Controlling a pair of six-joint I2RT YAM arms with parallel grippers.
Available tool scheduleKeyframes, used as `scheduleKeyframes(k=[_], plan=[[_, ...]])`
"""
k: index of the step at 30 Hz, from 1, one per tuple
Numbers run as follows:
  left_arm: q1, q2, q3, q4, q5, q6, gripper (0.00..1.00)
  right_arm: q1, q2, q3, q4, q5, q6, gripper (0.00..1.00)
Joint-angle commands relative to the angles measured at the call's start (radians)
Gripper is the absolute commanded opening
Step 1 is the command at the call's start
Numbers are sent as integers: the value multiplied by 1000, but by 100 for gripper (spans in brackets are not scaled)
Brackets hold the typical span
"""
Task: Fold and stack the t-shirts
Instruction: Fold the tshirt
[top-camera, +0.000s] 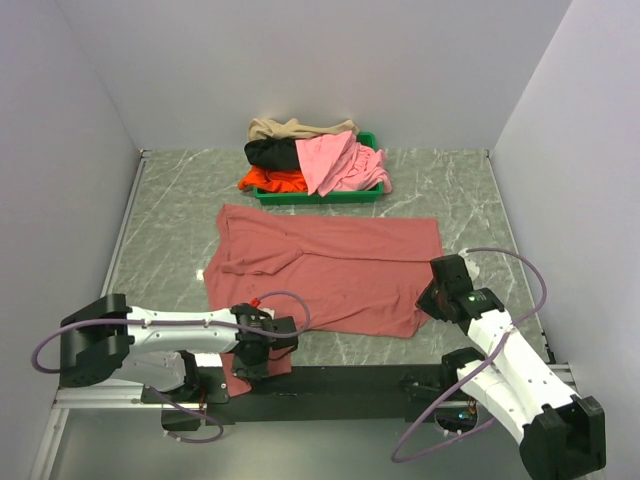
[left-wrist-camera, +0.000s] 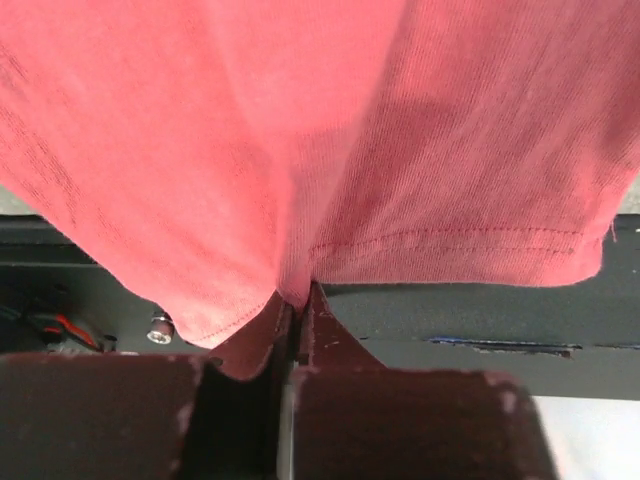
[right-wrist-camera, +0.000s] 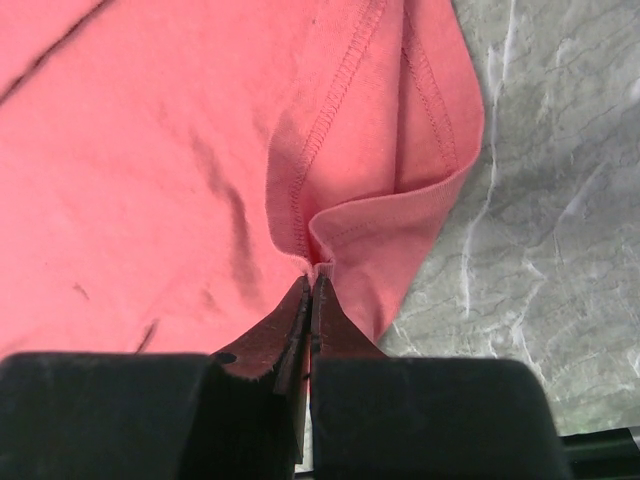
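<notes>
Grey-green marbled table top (top-camera: 170, 220), plain pale walls (top-camera: 320, 60) on three sides, black strip (top-camera: 340, 378) along near edge, even light

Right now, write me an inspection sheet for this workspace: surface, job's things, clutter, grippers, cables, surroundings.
Surface: marble-patterned table.
Job's things: brick-red t-shirt spread flat mid-table, near-left corner hanging over the near edge; tan t-shirt, black t-shirt, pink t-shirt and orange-red t-shirt heaped unfolded in the green tray.
Clutter: nothing seen.
Grippers: left gripper shut on the brick-red t-shirt at that hanging corner; right gripper shut on its near-right corner.
Cables: purple cables loop loosely off both arms.
Surroundings: plain white walls on three sides.
</notes>
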Motion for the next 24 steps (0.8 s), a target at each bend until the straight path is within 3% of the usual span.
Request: scheduleKeyframes(k=[1, 9, 18, 24], plan=[[-5, 45, 21, -24, -72, -4, 0, -11, -15, 3, 15, 1, 4, 0], [41, 77, 202, -215, -204, 12, 0, -11, -63, 69, -46, 20, 3, 0], [283, 82, 363, -194, -299, 217, 1, -15, -75, 113, -57, 60, 4, 0], [380, 123, 478, -159, -353, 366, 1, -37, -13, 167, -39, 122, 3, 0]])
